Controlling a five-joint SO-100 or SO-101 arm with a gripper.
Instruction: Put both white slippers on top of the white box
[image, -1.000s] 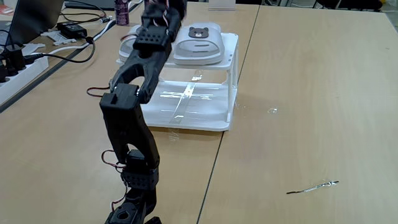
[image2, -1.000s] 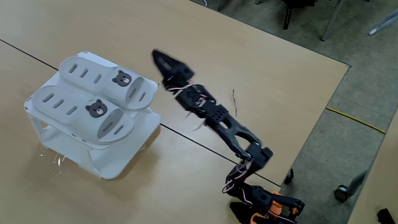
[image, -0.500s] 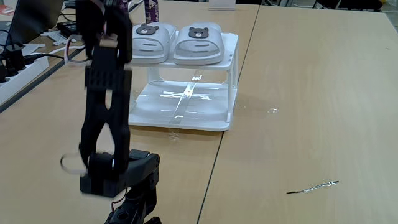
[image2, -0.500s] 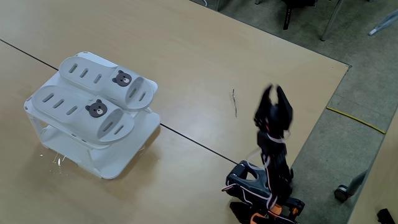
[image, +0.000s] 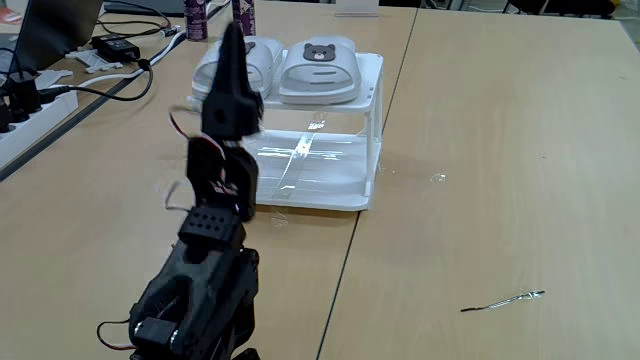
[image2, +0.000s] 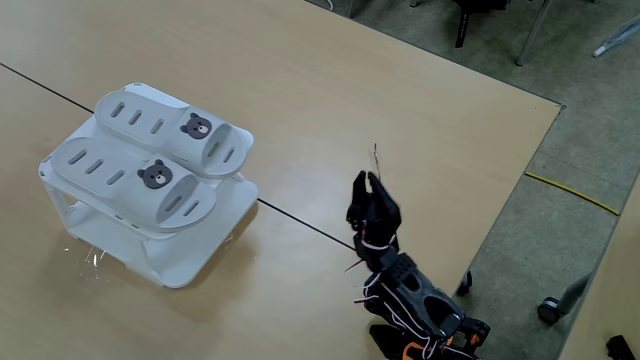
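Note:
Both white slippers lie side by side on the flat top of the white box (image: 372, 120) (image2: 190, 270), bear badges showing. One slipper (image: 318, 70) (image2: 170, 125) is in full view; the other (image: 262, 58) (image2: 135, 180) is partly hidden behind the arm in the view from the arm's base. My gripper (image: 232, 35) (image2: 367, 180) points upward over the folded arm, well away from the box, shut with nothing in it.
A power strip (image: 30, 100), cables (image: 110, 85) and a bottle (image: 195, 18) crowd the far left. A thin wire (image: 503, 299) (image2: 377, 163) lies on the bare wood. The table edge (image2: 510, 190) runs close by the arm's base.
The arm has drawn back from the box and folded down over its base, the gripper ending upright. Both slippers stay put on the box.

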